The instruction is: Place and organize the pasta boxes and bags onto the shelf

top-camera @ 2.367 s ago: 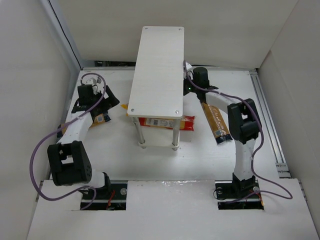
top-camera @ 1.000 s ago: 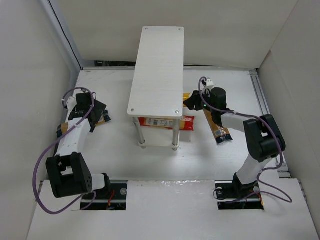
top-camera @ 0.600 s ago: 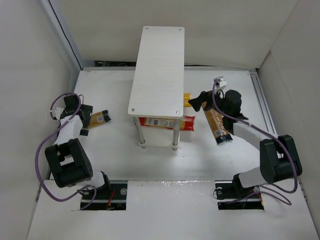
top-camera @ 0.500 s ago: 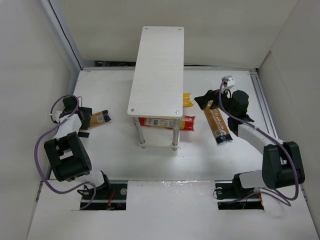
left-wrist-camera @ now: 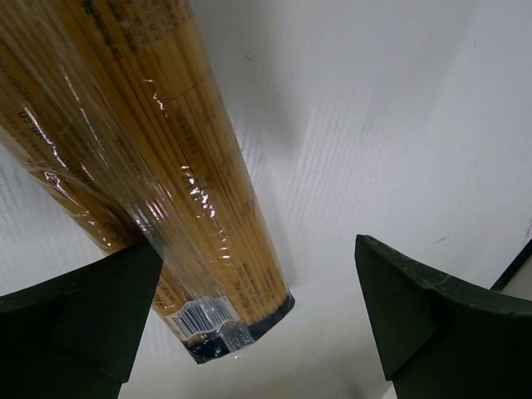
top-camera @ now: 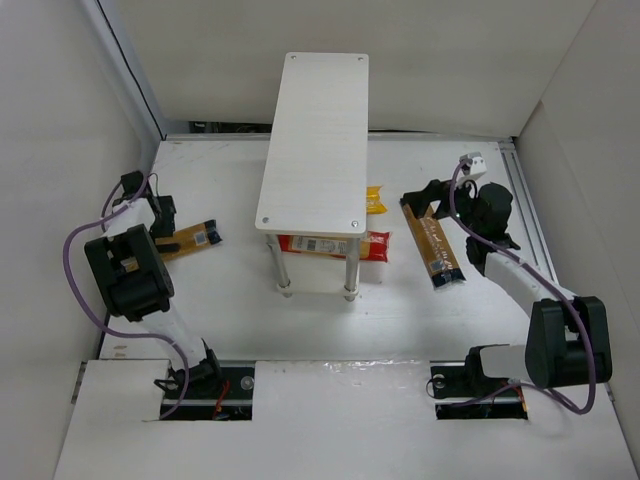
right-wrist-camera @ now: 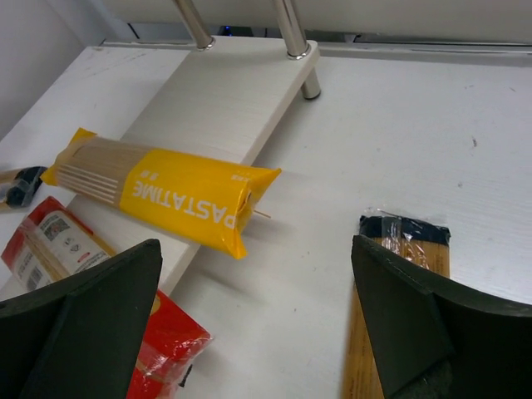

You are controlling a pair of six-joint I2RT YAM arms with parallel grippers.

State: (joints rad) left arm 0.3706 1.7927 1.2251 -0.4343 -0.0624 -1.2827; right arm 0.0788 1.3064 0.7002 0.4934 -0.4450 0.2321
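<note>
Shelf is standing centred on the table; from above its top is hiding most of the lower board. Right wrist view is showing a yellow pack overhanging that board's edge, red pack beside it, brown pack on the table. Right gripper is hovering, fingers apart, empty. Left gripper is over a second brown pack near the table's left edge, fingers wide, unclamped.

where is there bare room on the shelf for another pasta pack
The shelf's whitish wood-grain top board is wholly bare. The lower board is free between the yellow pasta bag and the far silver legs. Its near end is crowded: yellow bag and red pack lie close together.
</note>
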